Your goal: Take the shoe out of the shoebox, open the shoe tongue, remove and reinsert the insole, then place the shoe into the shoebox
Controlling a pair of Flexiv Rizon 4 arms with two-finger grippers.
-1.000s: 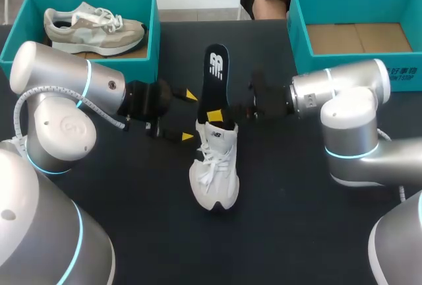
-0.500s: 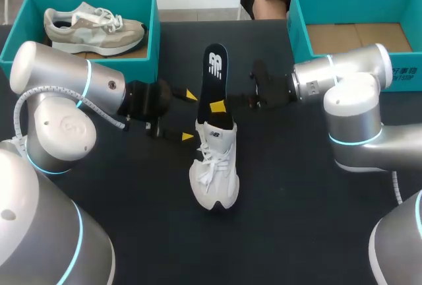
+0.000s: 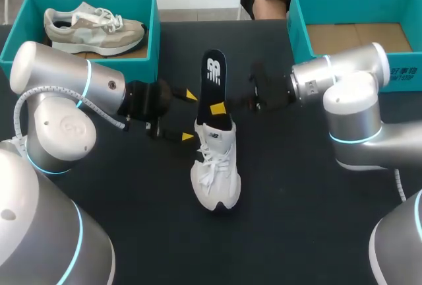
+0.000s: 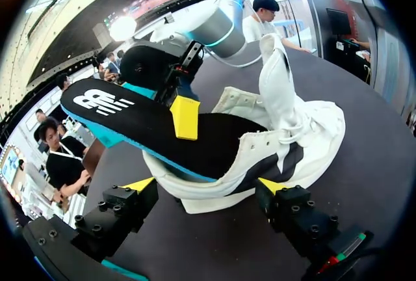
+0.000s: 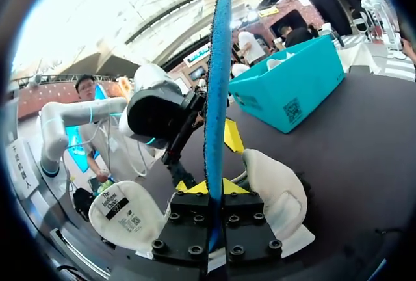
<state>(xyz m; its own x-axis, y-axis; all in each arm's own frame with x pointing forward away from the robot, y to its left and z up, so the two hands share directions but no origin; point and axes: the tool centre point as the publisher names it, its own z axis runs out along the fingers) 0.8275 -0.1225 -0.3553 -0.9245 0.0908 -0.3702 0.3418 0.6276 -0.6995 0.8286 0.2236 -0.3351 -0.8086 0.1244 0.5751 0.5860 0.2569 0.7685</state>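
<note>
- The right gripper (image 5: 209,187) is clamped on the one insole (image 3: 213,77), which sticks out of the white shoe (image 3: 214,166) at its heel.
- The left gripper (image 3: 188,116) is spread apart beside that heel, seemingly not gripping it.
- There are two shoes; the grey shoe (image 3: 92,29) lies in the left shoebox (image 3: 153,21).
- There are two shoeboxes, counting the right shoebox (image 3: 300,28).

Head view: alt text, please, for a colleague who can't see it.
A white lace-up sneaker lies mid-table on the black tabletop, a black insole standing out of its heel opening, pinched by the right gripper. The left gripper sits open beside the heel. Behind stand a left teal shoebox holding a grey-beige sneaker and a right teal shoebox.
</note>
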